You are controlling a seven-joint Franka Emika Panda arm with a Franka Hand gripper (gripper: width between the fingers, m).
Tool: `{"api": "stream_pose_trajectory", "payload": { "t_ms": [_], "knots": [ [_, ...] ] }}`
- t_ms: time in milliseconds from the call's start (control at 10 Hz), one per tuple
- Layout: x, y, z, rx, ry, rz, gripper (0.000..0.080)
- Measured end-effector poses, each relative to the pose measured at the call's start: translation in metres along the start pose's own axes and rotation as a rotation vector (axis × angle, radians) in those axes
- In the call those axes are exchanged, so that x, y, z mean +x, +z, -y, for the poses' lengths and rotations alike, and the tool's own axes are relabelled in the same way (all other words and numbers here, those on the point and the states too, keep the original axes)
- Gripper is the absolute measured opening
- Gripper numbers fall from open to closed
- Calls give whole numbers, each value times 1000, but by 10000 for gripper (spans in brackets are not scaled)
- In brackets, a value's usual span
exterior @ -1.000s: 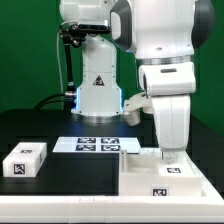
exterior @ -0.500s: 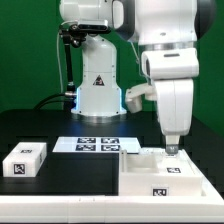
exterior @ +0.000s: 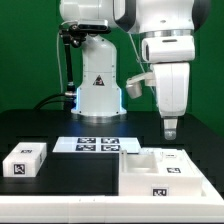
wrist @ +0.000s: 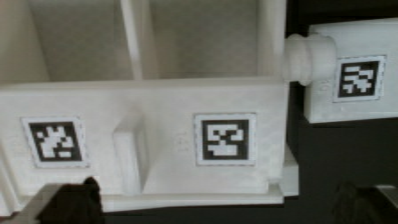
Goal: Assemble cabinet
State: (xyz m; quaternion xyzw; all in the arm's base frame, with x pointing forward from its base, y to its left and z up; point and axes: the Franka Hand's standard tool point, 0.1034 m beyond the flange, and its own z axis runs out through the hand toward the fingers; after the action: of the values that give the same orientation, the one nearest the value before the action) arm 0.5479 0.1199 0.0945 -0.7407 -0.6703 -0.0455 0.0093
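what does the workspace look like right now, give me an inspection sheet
surface: black table, with the marker board lying flat on it
job's things: cabinet, a white tagged box, at the exterior view's right; one small white tagged block lies apart at the exterior view's left
clutter: nothing seen
grippers: gripper hovers above the cabinet, open, holding nothing
cables: dark cable runs down beside the robot base
surroundings: green backdrop

light: bright, even | glare: cabinet (exterior: 140, 178) whites washed out | wrist view: soft focus, jaws dark blurs
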Motion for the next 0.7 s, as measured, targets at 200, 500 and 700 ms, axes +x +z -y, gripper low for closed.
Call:
{"api": "stream_pose_trajectory", "payload": {
  "t_ms": [200, 500, 700],
  "knots": [
    [-1, 0, 1, -1, 0, 0, 649],
    [-15, 8, 59, -19, -13, 3, 649],
    [-18, 11, 71, -11, -15, 6, 649]
  ]
}}
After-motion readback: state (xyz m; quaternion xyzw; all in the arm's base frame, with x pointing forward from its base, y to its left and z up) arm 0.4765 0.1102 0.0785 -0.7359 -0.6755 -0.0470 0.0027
